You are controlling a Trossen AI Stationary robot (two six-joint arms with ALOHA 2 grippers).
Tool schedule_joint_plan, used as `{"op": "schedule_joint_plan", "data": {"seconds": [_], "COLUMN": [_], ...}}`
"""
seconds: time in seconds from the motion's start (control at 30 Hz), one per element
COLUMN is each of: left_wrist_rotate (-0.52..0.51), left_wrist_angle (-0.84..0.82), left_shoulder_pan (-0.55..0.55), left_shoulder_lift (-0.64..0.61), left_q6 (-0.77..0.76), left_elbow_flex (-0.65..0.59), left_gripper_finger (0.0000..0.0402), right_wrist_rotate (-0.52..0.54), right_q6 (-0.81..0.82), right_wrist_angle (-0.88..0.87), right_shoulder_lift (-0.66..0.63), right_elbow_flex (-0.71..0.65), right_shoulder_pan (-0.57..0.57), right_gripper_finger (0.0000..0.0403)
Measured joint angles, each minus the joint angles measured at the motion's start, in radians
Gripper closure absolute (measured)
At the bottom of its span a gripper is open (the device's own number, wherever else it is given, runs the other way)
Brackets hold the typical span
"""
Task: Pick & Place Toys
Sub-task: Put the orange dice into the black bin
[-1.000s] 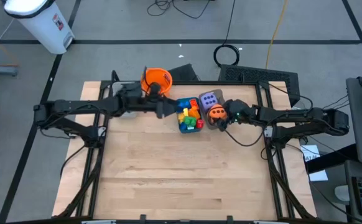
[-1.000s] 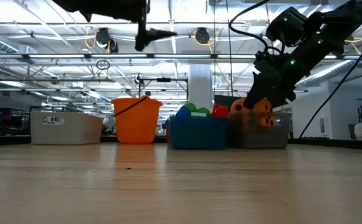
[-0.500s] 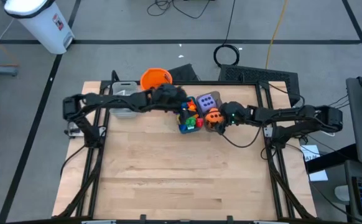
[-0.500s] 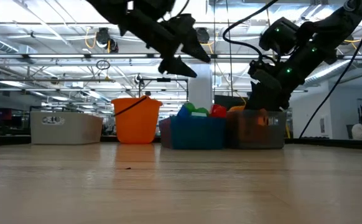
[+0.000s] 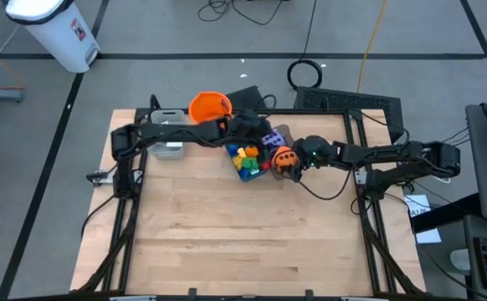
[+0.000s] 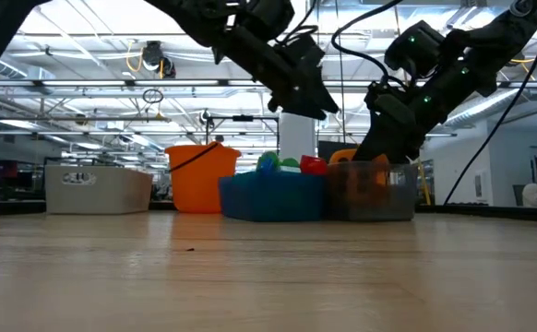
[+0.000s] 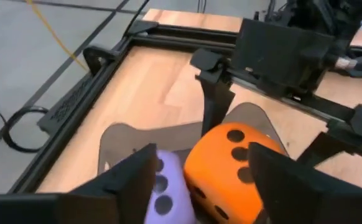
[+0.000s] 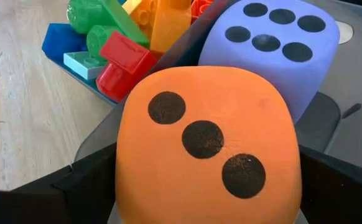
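Between gripper fingers (image 8: pixel 88 186): orange die (image 8: pixel 206 143), three-face forward.

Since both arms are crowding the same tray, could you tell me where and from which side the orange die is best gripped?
Grip the orange die across two opposite flat faces, coming down from above. It sits in the grey tray beside the purple die, so its top is free. The right gripper already straddles it with open fingers; the left gripper hovers close, so collision seems possible.

Both claws over the toy trays: left claw (image 5: pixel 256 134) above purple die (image 5: pixel 271 140), right claw (image 5: pixel 294 160) at orange die (image 5: pixel 282 156).
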Motion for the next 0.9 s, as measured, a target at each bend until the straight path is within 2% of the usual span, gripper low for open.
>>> {"op": "schedule_joint_plan", "data": {"seconds": [0.17, 0.33, 0.53, 0.9], "left_wrist_rotate": [0.001, 0.003, 0.004, 0.048], "left_wrist_angle": [0.004, 0.005, 0.078, 0.083], "left_shoulder_pan": [-0.023, -0.051, -0.073, -0.071], "left_shoulder_lift": [0.046, 0.085, 0.108, 0.174], "left_q6": [0.034, 0.04, 0.049, -0.007], "left_elbow_flex": [0.03, 0.039, 0.041, 0.039], "left_gripper_finger": [0.0205, 0.0242, 0.027, 0.0295], "right_wrist_rotate": [0.0, 0.0, 0.0, -0.027], "right_q6": [-0.003, -0.003, -0.003, -0.004], "right_wrist_angle": [0.0, 0.002, 0.008, 0.023], "right_shoulder_lift": [0.0, 0.0, 0.0, 0.0], "right_elbow_flex": [0.0, 0.0, 0.0, 0.0], "right_shoulder_pan": [0.0, 0.0, 0.0, 0.0], "right_gripper_finger": [0.0007, 0.0007, 0.0007, 0.0007]}}
